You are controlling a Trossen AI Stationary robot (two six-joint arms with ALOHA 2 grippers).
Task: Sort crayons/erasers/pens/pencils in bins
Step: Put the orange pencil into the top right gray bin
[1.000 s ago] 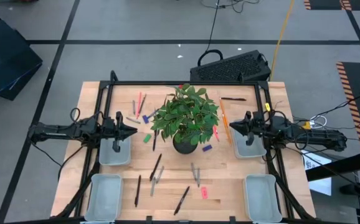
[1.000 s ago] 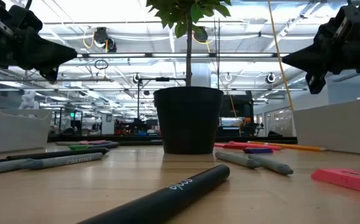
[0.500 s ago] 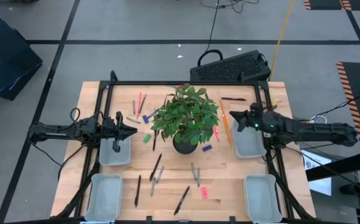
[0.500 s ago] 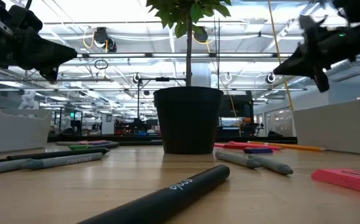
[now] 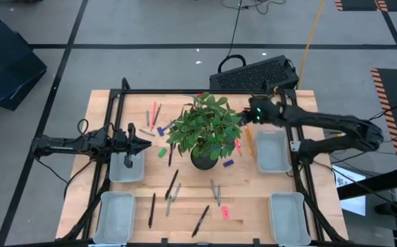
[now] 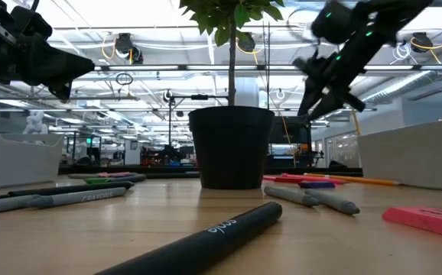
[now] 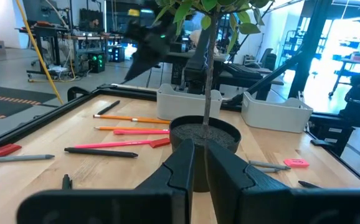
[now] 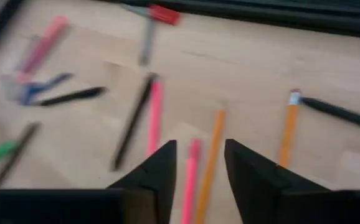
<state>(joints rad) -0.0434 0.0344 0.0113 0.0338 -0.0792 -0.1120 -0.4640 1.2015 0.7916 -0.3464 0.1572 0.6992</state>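
At 6 o'clock on the surface, closest to the low camera, lie the black pens and a pink eraser, between two empty bins. In the middle stands a plant pot. At 9 o'clock the left gripper waits above another bin, open a crack with nothing in it.

At 1 o'clock the right gripper hangs over the orange pencils, which lie just beside the last bin. Its two fingers are apart and hold nothing. I think the job is only starting: every bin looks bare. The next move is probably to go down, line the fingers across one pencil and squeeze.

The right wrist view shows what the others hide: the pencils and a pink stick right under the fingers. The high view shows all four bins at once. The low view shows the gripper is up in the air, not touching the surface.
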